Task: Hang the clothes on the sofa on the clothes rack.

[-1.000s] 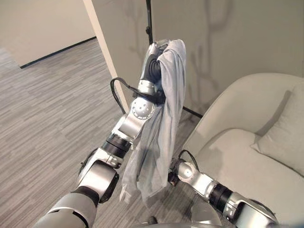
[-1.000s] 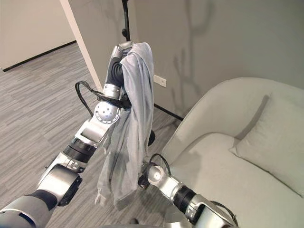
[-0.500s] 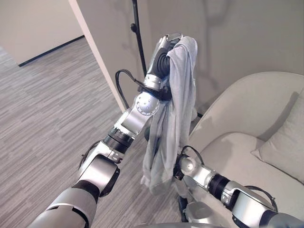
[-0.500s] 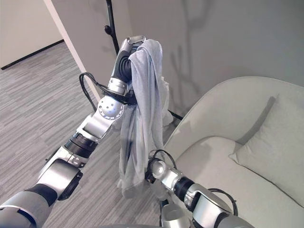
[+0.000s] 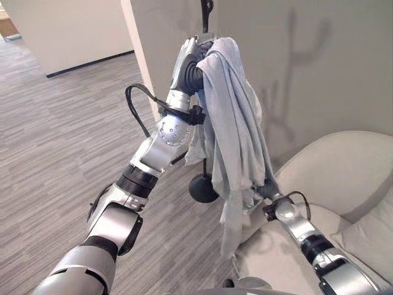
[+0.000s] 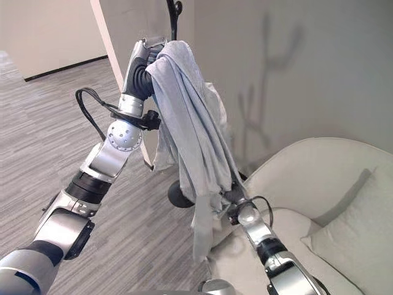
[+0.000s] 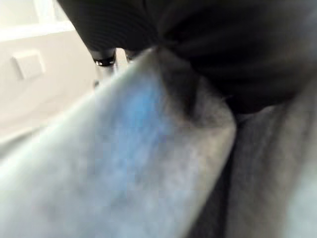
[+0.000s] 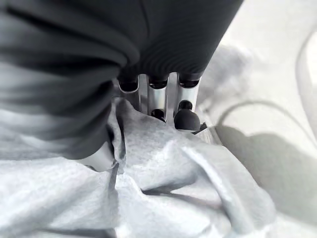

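One grey garment [image 5: 236,135] hangs draped over the raised left hand [image 5: 189,61], just below the rack pole [image 5: 206,11]; whether those fingers curl is hidden by cloth. Lower down, the right hand [image 8: 163,106] pinches its folds beside the sofa [image 6: 319,184]. Best lift the top fold (not the trailing hem) above a hook, then lower.

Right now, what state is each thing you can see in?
Pale grey cotton garment: lifted, draped over left hand, lower end pinched by right hand.
Left hand: raised beside the rack pole, fingers hidden under cloth.
Right hand: fingers curled into cloth.
Black metal clothes rack: upright, bare.
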You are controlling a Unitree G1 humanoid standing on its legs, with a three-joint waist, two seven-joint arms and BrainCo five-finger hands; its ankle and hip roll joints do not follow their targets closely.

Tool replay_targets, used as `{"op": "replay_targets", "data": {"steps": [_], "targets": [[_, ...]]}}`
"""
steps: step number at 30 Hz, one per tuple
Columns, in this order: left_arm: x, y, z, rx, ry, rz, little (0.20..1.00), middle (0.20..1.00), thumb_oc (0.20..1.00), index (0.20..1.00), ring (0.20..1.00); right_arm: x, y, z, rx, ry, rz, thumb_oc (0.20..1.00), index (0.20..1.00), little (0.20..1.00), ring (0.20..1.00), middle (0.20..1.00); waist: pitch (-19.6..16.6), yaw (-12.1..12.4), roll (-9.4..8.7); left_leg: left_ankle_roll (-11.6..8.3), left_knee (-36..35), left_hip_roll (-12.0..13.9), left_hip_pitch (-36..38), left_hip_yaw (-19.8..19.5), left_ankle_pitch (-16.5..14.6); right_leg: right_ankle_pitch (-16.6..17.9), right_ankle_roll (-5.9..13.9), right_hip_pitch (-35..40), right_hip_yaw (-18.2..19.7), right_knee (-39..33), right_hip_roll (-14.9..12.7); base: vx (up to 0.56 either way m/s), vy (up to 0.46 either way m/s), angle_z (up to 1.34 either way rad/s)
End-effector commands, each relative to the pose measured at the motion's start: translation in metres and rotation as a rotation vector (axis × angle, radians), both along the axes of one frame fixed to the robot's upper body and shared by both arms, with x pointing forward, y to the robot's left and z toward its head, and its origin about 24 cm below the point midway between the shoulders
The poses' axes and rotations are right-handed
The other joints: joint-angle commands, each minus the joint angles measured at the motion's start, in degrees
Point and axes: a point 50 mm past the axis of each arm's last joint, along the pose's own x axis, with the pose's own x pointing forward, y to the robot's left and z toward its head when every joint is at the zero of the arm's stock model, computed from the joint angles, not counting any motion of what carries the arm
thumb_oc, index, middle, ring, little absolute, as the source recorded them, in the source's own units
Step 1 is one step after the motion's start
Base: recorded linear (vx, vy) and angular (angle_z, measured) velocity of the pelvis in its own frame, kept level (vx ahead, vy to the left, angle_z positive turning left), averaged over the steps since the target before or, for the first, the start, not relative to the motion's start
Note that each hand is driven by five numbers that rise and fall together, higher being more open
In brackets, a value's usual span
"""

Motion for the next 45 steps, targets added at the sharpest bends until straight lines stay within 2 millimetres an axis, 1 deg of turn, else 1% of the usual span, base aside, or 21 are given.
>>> {"op": "replay_targets", "data": {"steps": [1,2,4,6,7,11,15,19,20,21,22,25,26,28,32,35,36,37,38,42,45], "targets": [[-0.008,0.020,0.035,-0.094,-0.154,0.051,0.200,0.200,0.200,0.200,0.200,-0.011,0.000,-0.010,-0.043,0.027,0.036,0.200,0.200,0.200,0.200,0.200,-3.82,2.43,0.02,3.06,-1.65,0.73,-5.37,-4.35,1.98,5.81,3.70,2.74,11.04,-1.87,-5.34,0.19,0.074,-0.59],[-0.008,0.021,0.035,-0.093,-0.154,0.051,0.200,0.200,0.200,0.200,0.200,-0.011,0.000,-0.010,-0.043,0.027,0.037,0.200,0.200,0.200,0.200,0.200,-3.95,2.46,0.03,3.05,-1.65,0.76,-5.48,-4.30,1.97,5.76,3.69,2.55,11.09,-1.75,-5.31,0.14,0.054,-0.66],[-0.009,0.029,0.032,-0.064,-0.156,0.085,0.200,0.200,0.200,0.200,0.200,-0.007,0.015,-0.006,-0.027,0.006,0.086,0.200,0.200,0.200,0.200,0.200,-3.84,3.93,0.38,3.03,-1.65,1.88,-8.66,-11.69,1.98,5.84,3.54,2.20,16.97,-1.26,-6.11,0.20,0.176,-1.12],[-0.009,0.033,0.031,-0.060,-0.153,0.097,0.200,0.200,0.200,0.200,0.200,-0.004,0.019,-0.004,-0.019,0.000,0.089,0.200,0.200,0.200,0.200,0.200,-4.29,4.77,0.99,2.78,-1.65,2.48,-8.35,-12.21,2.66,6.13,3.49,1.62,18.93,-1.06,-6.56,0.17,0.261,-0.99],[-0.011,0.033,0.030,-0.052,-0.154,0.091,0.200,0.200,0.200,0.200,0.200,-0.004,0.022,-0.004,-0.004,0.000,0.087,0.200,0.200,0.200,0.200,0.200,-4.60,4.87,1.42,2.60,-1.65,2.75,-7.50,-12.14,3.74,6.41,3.51,1.28,19.64,-0.89,-7.34,0.30,0.659,-0.68],[-0.008,0.029,0.016,-0.029,-0.101,0.071,0.200,0.200,0.200,0.200,0.200,-0.012,-0.016,-0.002,-0.070,-0.023,0.004,0.200,0.200,0.200,0.200,0.200,-6.33,3.08,3.29,1.97,-1.65,-2.53,-3.16,-7.03,4.12,7.24,2.53,-0.57,20.25,2.97,-13.50,0.30,0.687,-0.24],[-0.011,0.033,0.016,-0.029,-0.117,0.088,0.200,0.200,0.200,0.200,0.200,-0.010,-0.036,0.010,-0.064,-0.076,-0.094,0.200,0.200,0.200,0.200,0.200,-4.81,1.92,4.33,2.30,-1.65,-5.12,-0.09,-4.84,3.65,6.87,1.65,-2.12,19.31,7.60,-15.24,0.17,0.375,-0.03],[-0.011,0.033,0.016,-0.030,-0.117,0.088,0.200,0.200,0.200,0.200,0.200,-0.010,-0.036,0.010,-0.064,-0.076,-0.094,0.200,0.200,0.200,0.200,0.200,-4.60,2.11,4.29,2.31,-1.65,-5.17,0.19,-4.66,3.60,6.72,1.67,-2.09,19.54,7.84,-15.26,0.05,0.141,-0.19],[-0.013,0.052,0.009,-0.026,-0.118,0.160,0.200,0.200,0.200,0.200,0.200,0.001,-0.051,0.040,-0.145,-0.190,-0.087,0.200,0.200,0.200,0.200,0.200,-2.58,1.47,6.14,1.82,-1.65,-4.72,3.60,-0.02,4.61,5.67,1.18,-3.44,12.12,9.80,-18.88,0.22,0.704,-0.02],[-0.023,0.086,0.001,0.026,-0.163,0.307,0.200,0.200,0.200,0.200,0.200,0.014,-0.072,0.084,-0.318,-0.362,-0.073,0.200,0.200,0.200,0.200,0.200,-2.18,1.67,7.08,1.40,-1.65,-6.92,6.02,2.83,3.79,5.29,2.64,-1.63,7.06,9.42,-16.14,0.24,0.776,-0.50],[-0.026,0.094,-0.006,0.020,-0.155,0.334,0.200,0.200,0.200,0.200,0.200,0.017,-0.079,0.101,-0.351,-0.430,-0.098,0.200,0.200,0.200,0.200,0.200,-2.74,1.30,7.49,1.36,-1.65,-7.86,6.20,2.58,3.40,5.16,3.29,-1.30,6.95,8.57,-13.23,0.09,0.392,-0.95],[-0.028,0.103,-0.009,0.021,-0.154,0.379,0.200,0.200,0.200,0.200,0.200,0.019,-0.084,0.120,-0.376,-0.503,-0.123,0.200,0.200,0.200,0.200,0.200,-3.17,0.87,7.63,1.40,-1.65,-8.89,6.22,2.42,3.19,4.96,3.75,-1.58,6.44,7.90,-10.24,0.04,0.119,-1.40],[-0.029,0.116,-0.014,0.024,-0.147,0.433,0.200,0.200,0.200,0.200,0.200,0.021,-0.096,0.147,-0.449,-0.608,-0.173,0.200,0.200,0.200,0.200,0.200,-3.85,0.19,7.79,1.60,-1.65,-10.42,6.46,2.40,2.65,4.26,3.94,-2.20,5.73,6.57,-6.17,0.08,0.132,-1.08],[-0.026,0.126,-0.016,0.042,-0.145,0.490,0.200,0.200,0.200,0.200,0.200,0.024,-0.110,0.177,-0.537,-0.715,-0.251,0.200,0.200,0.200,0.200,0.200,-4.10,-0.99,7.88,2.28,-1.65,-11.97,7.35,1.72,1.43,3.83,3.69,-4.32,6.09,5.13,-1.72,0.11,0.154,-0.97],[-0.016,0.143,-0.005,0.094,-0.170,0.586,0.200,0.200,0.200,0.200,0.200,0.034,-0.122,0.240,-0.643,-0.933,-0.369,0.200,0.200,0.200,0.200,0.200,-1.49,-3.94,8.56,3.20,-1.65,-12.86,9.97,-0.45,0.81,3.60,3.12,-11.77,7.75,4.83,3.33,0.11,0.120,-0.08],[-0.009,0.152,0.009,0.122,-0.199,0.644,0.200,0.200,0.200,0.200,0.200,0.041,-0.115,0.280,-0.659,-1.066,-0.388,0.200,0.200,0.200,0.200,0.200,1.39,-4.94,8.76,3.46,-1.65,-12.18,11.52,-1.23,1.49,3.75,2.83,-14.59,7.56,6.23,3.88,0.06,0.024,0.18],[-0.007,0.169,0.023,0.197,-0.220,0.735,0.200,0.200,0.200,0.200,0.200,0.040,-0.111,0.308,-0.717,-1.160,-0.374,0.200,0.200,0.200,0.200,0.200,0.86,-4.70,8.12,3.88,-1.65,-12.60,12.14,-1.37,0.90,3.14,2.37,-12.17,7.93,5.99,3.85,0.07,-0.005,0.26],[-0.005,0.169,0.027,0.196,-0.227,0.736,0.200,0.200,0.200,0.200,0.200,0.041,-0.111,0.310,-0.714,-1.166,-0.379,0.200,0.200,0.200,0.200,0.200,1.38,-4.82,7.79,3.97,-1.65,-12.73,12.31,-1.51,0.93,3.14,2.41,-11.74,7.86,5.57,3.69,0.12,-0.077,0.61],[-0.006,0.177,0.033,0.198,-0.234,0.777,0.200,0.200,0.200,0.200,0.200,0.038,-0.107,0.331,-0.742,-1.241,-0.380,0.200,0.200,0.200,0.200,0.200,0.85,-3.63,7.23,4.54,-1.65,-12.27,12.73,-1.52,1.29,3.33,2.94,-10.30,7.53,5.18,3.58,0.13,-0.082,0.56],[-0.012,0.196,0.061,0.213,-0.289,0.873,0.200,0.200,0.200,0.200,0.200,0.033,-0.097,0.375,-0.901,-1.347,-0.322,0.200,0.200,0.200,0.200,0.200,-0.12,-2.35,7.07,5.00,-1.09,-9.70,15.66,-0.86,3.92,4.21,3.95,-6.65,5.88,2.62,2.41,0.21,-0.086,0.25],[-0.017,0.203,0.078,0.228,-0.333,0.920,0.200,0.200,0.200,0.200,0.200,0.035,-0.096,0.387,-0.933,-1.360,-0.312,0.200,0.200,0.200,0.200,0.200,-0.20,-2.70,6.84,4.74,2.21,-8.39,15.61,-0.75,4.85,4.79,4.17,-5.04,5.34,1.16,1.74,0.10,-0.046,0.18]]}}
